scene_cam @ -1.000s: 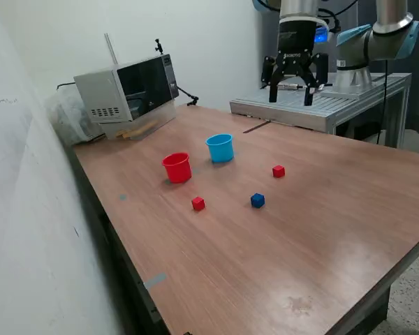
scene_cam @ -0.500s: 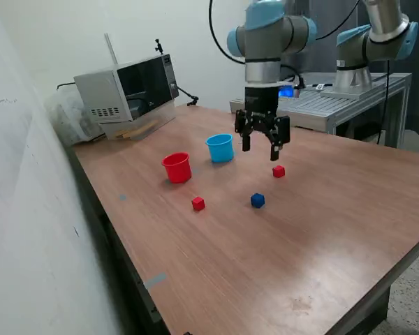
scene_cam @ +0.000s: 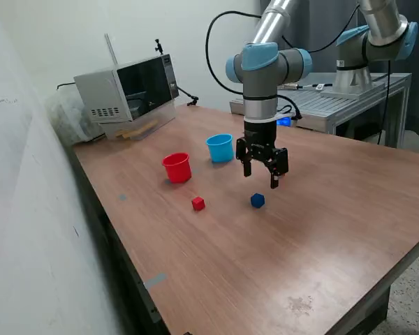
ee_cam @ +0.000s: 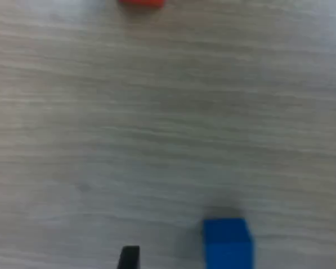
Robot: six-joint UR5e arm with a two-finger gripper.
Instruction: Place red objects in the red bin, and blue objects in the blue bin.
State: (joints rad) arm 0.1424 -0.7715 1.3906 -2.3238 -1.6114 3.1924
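My gripper (scene_cam: 261, 176) is open and empty, low over the wooden table (scene_cam: 335, 230), just above and behind a small dark blue cube (scene_cam: 258, 200). In the wrist view that cube (ee_cam: 227, 242) lies between my dark fingertips (ee_cam: 129, 256), nearer one side. One small red cube (scene_cam: 198, 203) lies further toward the exterior view's left. A blurred red thing (ee_cam: 141, 3) shows at the wrist view's edge. The red cup (scene_cam: 177, 167) and the light blue cup (scene_cam: 221, 148) stand upright side by side behind the cubes. The second red cube is hidden behind my gripper. A second blue cube is not in view.
A microwave (scene_cam: 126, 87) stands at the table's far corner on the exterior view's left. A second robot arm (scene_cam: 370, 42) stands on a metal bench (scene_cam: 321, 105) behind the table. A wall runs along the exterior view's left.
My arm has swung from high at the back down toward the table's middle. It now hangs low over the blue cube and covers the red cube that showed before.
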